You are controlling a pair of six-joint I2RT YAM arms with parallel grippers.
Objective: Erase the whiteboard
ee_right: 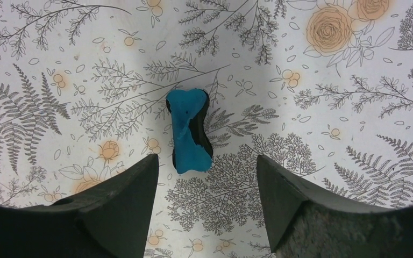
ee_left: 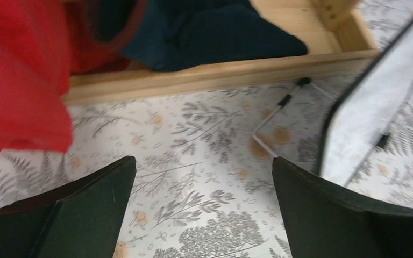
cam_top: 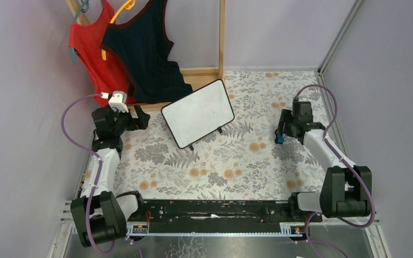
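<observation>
A small whiteboard [cam_top: 198, 112] with a black frame stands tilted on thin legs at the table's middle back; its face looks blank. Its edge shows at the right of the left wrist view [ee_left: 376, 102]. A blue and black eraser [ee_right: 189, 131] lies flat on the floral cloth, also seen in the top view [cam_top: 280, 139]. My right gripper [ee_right: 207, 164] is open well above the cloth, the eraser slightly ahead of its jaws. My left gripper [ee_left: 203, 166] is open and empty, left of the whiteboard [cam_top: 140, 119].
A wooden rack [cam_top: 204, 71] stands at the back left with a red top [cam_top: 88, 45] and a dark top [cam_top: 148, 54] on hangers. The red cloth fills the left of the left wrist view [ee_left: 21, 80]. Walls close both sides.
</observation>
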